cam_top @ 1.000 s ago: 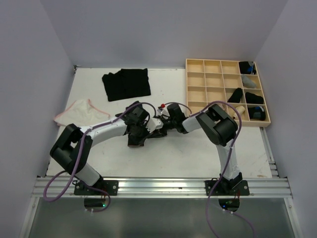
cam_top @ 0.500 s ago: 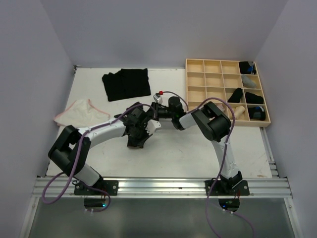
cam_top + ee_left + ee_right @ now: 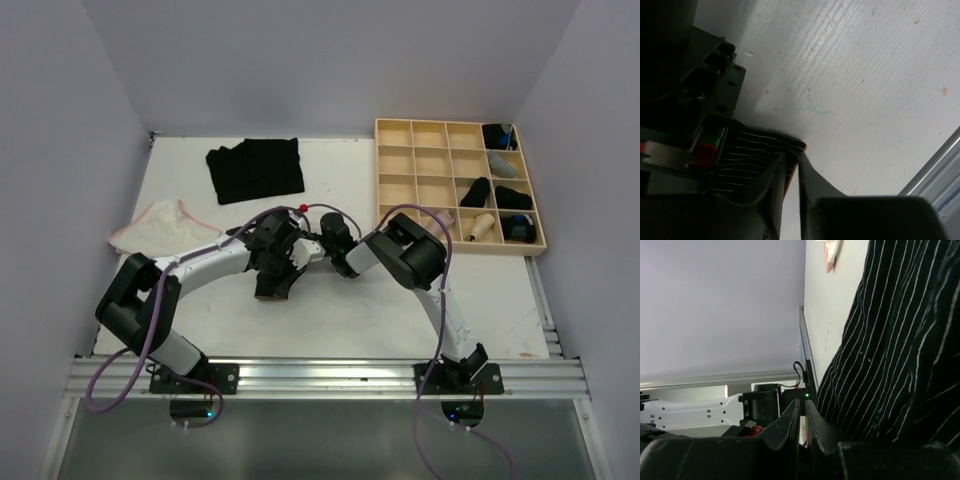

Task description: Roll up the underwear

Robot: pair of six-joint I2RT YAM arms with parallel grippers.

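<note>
1. Work item. The striped brief (image 3: 270,288) is black cloth with thin white stripes. The left wrist view shows an orange trim at one corner. It lies bunched on the table (image 3: 380,310), near the middle and slightly left, beneath the point where both arms meet.

2. Left gripper (image 3: 791,157). The fingers stand close together with a narrow slit between them, and bare table shows through the slit. The tips sit at the trimmed corner of the striped brief. It cannot be told whether the tips pinch the cloth.

3. Right gripper (image 3: 801,404). The fingers are almost pressed together, leaving only a thin slit. The striped cloth fills the view just beside them. It cannot be told whether any cloth is caught between them.

4. Inventory, counted from the top view.
- Striped brief: one, at the grippers.
- Black stack (image 3: 255,170): one flat pile at the back, left of centre. The number of pieces in it cannot be told.
- Whitish brief (image 3: 155,225): one, pink-edged, lying flat at the left edge.
- Tray (image 3: 377,180): one pale wooden grid at the far right.
- Rolls (image 3: 477,190) in the tray's right-hand compartments: six in all. Four are dark, one is grey and one is pale.
</note>
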